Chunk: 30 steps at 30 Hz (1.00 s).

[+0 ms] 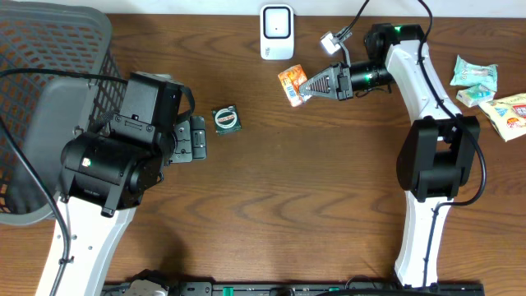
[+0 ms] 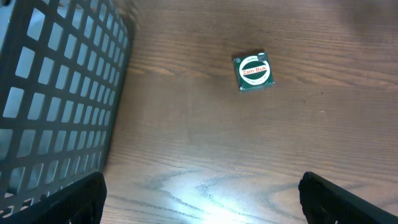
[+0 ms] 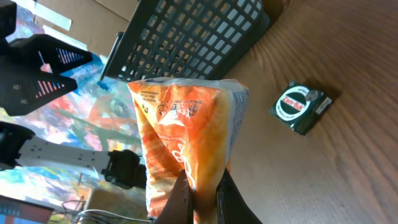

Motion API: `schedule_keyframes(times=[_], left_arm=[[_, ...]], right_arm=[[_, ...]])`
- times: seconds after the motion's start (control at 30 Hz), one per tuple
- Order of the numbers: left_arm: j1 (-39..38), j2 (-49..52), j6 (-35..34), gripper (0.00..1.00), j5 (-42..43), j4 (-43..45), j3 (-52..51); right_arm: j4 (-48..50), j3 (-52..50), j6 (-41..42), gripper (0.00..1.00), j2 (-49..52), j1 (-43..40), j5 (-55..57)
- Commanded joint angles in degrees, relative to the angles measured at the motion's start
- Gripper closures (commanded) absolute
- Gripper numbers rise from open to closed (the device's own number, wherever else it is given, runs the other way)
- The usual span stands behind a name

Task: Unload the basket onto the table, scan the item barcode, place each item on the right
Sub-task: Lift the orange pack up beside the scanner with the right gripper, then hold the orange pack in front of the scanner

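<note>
Near the scanner (image 1: 277,31), the right jaws are clamped on an orange packet (image 3: 186,130). The left jaws gape wide near a green tin (image 2: 254,71) labelled "Zam-Buk" on the bench (image 1: 329,189).

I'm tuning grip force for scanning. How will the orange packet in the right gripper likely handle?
Probably floppy: the orange packet looks like thin, crinkled film. Likely light, since the right gripper holds it by one pinched edge without visible sag. Its glossy surface may slip.
</note>
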Motion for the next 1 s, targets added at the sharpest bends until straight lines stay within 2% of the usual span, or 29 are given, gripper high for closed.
schedule_keyframes(times=[0.0, 0.1, 0.23, 0.3, 0.4, 0.47, 0.53, 0.67, 0.77, 0.97], left_arm=[[0.28, 0.26, 0.55, 0.02, -0.96, -0.15, 0.46], [0.28, 0.26, 0.52, 0.02, -0.96, -0.15, 0.46], [0.28, 0.26, 0.52, 0.02, -0.96, -0.15, 0.46], [0.28, 0.26, 0.52, 0.02, -0.96, -0.15, 0.46], [0.28, 0.26, 0.55, 0.02, -0.96, -0.15, 0.46], [0.28, 0.26, 0.52, 0.02, -0.96, -0.15, 0.46], [0.28, 0.26, 0.52, 0.02, -0.96, -0.15, 0.46], [0.28, 0.26, 0.55, 0.02, -0.96, -0.15, 0.46], [0.28, 0.26, 0.52, 0.02, -0.96, -0.15, 0.46], [0.28, 0.26, 0.55, 0.02, -0.96, -0.15, 0.46]], right_arm=[[1.11, 0.02, -0.94, 0.99, -0.81, 0.94, 0.61], [4.98, 0.02, 4.59, 0.99, -0.81, 2.36, 6.60], [15.08, 0.02, 21.40, 0.99, -0.83, 5.07, 22.38], [20.83, 0.09, 31.34, 0.99, -0.83, 6.62, 35.50], [27.61, 0.13, 40.09, 0.99, -0.83, 8.94, 58.07], [31.43, 0.13, 39.71, 0.99, -0.83, 10.73, 72.28], [35.06, 0.11, 35.67, 0.99, -0.79, 12.63, 84.41], [45.46, 0.11, 19.69, 0.99, -0.76, 16.28, 99.51], [52.70, 0.11, 12.81, 0.99, -0.70, 17.31, 99.82], [70.62, 0.09, 8.41, 0.99, -0.13, 17.35, 97.31]])
